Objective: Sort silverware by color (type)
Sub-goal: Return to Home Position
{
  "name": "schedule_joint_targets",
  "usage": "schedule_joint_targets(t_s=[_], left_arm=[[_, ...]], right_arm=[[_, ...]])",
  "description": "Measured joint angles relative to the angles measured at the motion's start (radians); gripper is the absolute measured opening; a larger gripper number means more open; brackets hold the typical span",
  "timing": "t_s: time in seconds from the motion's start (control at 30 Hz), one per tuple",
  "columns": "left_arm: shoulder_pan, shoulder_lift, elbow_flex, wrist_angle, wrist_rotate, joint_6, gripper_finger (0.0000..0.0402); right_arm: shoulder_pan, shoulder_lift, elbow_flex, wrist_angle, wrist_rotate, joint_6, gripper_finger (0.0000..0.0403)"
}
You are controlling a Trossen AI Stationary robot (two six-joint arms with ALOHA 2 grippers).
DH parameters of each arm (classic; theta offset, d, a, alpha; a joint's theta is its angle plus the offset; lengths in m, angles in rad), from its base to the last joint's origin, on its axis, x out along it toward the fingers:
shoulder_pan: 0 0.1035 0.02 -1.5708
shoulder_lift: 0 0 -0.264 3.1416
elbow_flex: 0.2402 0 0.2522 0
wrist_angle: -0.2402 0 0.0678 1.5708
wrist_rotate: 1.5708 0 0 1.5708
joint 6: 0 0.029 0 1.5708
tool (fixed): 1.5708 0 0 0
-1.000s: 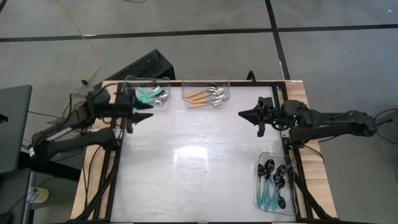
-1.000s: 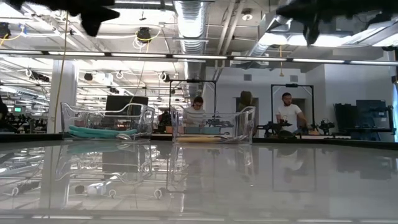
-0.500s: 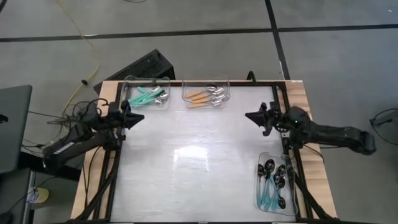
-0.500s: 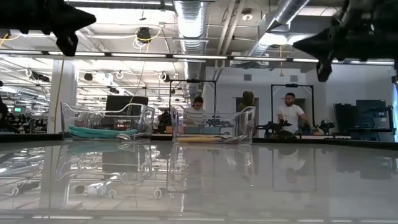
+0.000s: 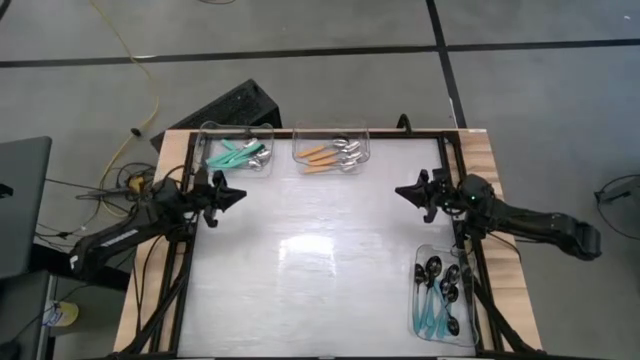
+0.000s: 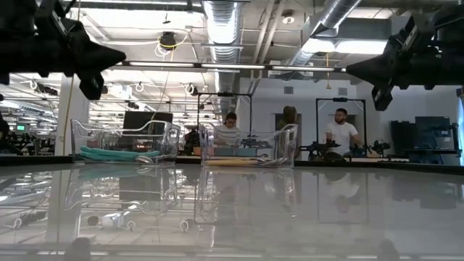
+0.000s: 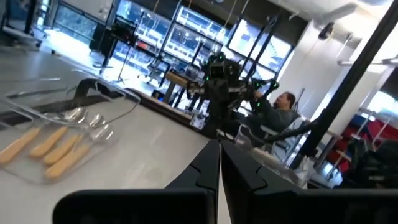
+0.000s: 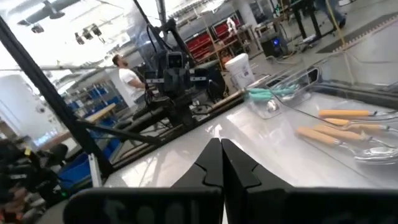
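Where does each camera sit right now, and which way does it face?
High view: above, straight down on the table; left gripper and right gripper at its sides.
Low view: table height, level across it; both grippers at top corners.
Left wrist view: past its shut fingers toward the right arm.
Right wrist view: past its shut fingers toward the left arm.
Both wrist views share the orange-handled spoons.

The left gripper (image 5: 235, 196) lowered near the bin (image 5: 212, 134) of teal spoons (image 5: 232, 155). The right gripper (image 5: 402, 190) withdrew slightly rightward.
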Motion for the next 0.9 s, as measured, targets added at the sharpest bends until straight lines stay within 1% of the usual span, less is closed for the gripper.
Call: schedule_joint_targets(t_s=[0.07,0.17,0.23,0.37,0.43,0.47,0.6,0.67,0.77,0.83,0.9], left_arm=[[0.0,0.0,-0.013,0.037,-0.007,-0.006,0.0],[-0.002,0.01,-0.012,-0.004,-0.021,0.065,0.0],[-0.002,0.015,-0.012,-0.012,-0.026,0.173,0.0],[-0.002,0.017,-0.013,-0.04,-0.071,0.411,0.0],[-0.002,0.015,-0.013,-0.036,-0.105,0.501,0.0],[-0.002,0.014,-0.013,-0.037,-0.132,0.524,0.0],[-0.002,0.015,-0.013,-0.058,-0.276,0.511,0.0],[-0.002,0.014,-0.013,-0.073,-0.288,0.521,0.0],[-0.002,0.015,-0.013,-0.07,-0.279,0.565,0.0],[-0.003,0.015,-0.013,-0.069,-0.285,0.575,0.0],[-0.003,0.015,-0.013,-0.071,-0.289,0.575,0.0]], right_arm=[[-0.006,0.0,0.0,-0.007,-0.019,-0.028,0.0014],[-0.005,0.001,0.0,-0.03,-0.063,-0.096,0.0018],[-0.004,0.002,0.0,-0.054,-0.074,-0.156,0.0024],[-0.005,0.002,0.0,-0.101,-0.073,-0.174,0.0035],[-0.007,0.002,0.0,-0.128,-0.059,-0.192,0.0037],[-0.007,0.002,0.0,-0.148,-0.046,-0.232,0.0037],[-0.007,0.002,-0.001,-0.195,-0.017,-0.457,0.0029],[-0.007,0.002,-0.001,-0.193,-0.016,-0.507,0.0021],[-0.012,0.002,-0.001,-0.194,-0.016,-0.53,0.0016],[-0.012,0.002,-0.001,-0.203,-0.016,-0.532,0.0023],[-0.012,0.002,-0.001,-0.219,-0.016,-0.532,0.004]])
